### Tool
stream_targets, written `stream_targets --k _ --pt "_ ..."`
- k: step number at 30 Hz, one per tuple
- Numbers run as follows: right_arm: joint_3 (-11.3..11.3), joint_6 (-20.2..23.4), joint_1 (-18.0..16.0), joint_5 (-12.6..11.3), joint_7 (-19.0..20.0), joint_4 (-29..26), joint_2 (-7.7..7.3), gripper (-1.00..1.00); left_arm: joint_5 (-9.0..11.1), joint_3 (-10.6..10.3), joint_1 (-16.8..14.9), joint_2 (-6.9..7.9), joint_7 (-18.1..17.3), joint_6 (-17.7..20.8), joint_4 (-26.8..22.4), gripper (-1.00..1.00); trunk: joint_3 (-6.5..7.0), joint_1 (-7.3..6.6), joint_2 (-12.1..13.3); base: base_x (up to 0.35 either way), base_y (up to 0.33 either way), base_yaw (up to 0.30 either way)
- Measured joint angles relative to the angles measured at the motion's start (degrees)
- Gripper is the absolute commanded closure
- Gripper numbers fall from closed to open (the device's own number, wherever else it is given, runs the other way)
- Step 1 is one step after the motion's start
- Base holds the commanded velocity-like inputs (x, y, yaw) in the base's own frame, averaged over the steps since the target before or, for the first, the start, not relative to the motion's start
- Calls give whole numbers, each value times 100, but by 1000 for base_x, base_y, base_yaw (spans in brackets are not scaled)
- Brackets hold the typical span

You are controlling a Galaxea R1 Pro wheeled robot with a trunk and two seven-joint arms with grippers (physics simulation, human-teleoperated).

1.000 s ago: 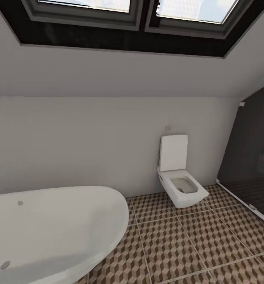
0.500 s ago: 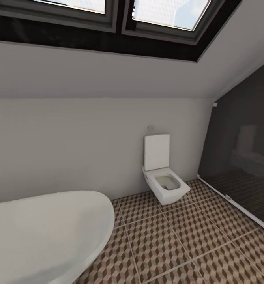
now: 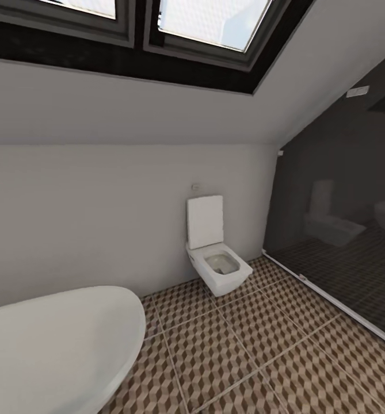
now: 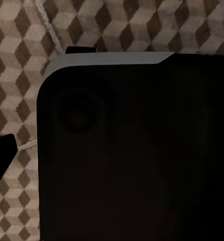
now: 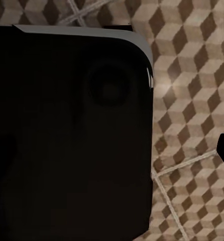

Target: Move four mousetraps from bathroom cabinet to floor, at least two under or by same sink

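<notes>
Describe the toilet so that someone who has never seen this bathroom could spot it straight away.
Start at the white back wall under the sloped ceiling with the skylight windows. Follow it toward the dark glass shower screen; the toilet hangs on that wall just before the screen, above the cube-patterned floor. It is white like the oval bathtub, but small and boxy, with a squarish bowl and an upright rectangular lid.

The cube-patterned bathroom floor point(image 3: 244, 351) carries a white bathtub point(image 3: 54, 351) at the left.
</notes>
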Motion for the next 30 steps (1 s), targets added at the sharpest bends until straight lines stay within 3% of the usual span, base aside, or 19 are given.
stream_targets --k 30 --pt "1 -4 0 -3 0 6 -7 -100 0 0 0 2 0 -8 -2 -100 82 0 0 0 0 -275"
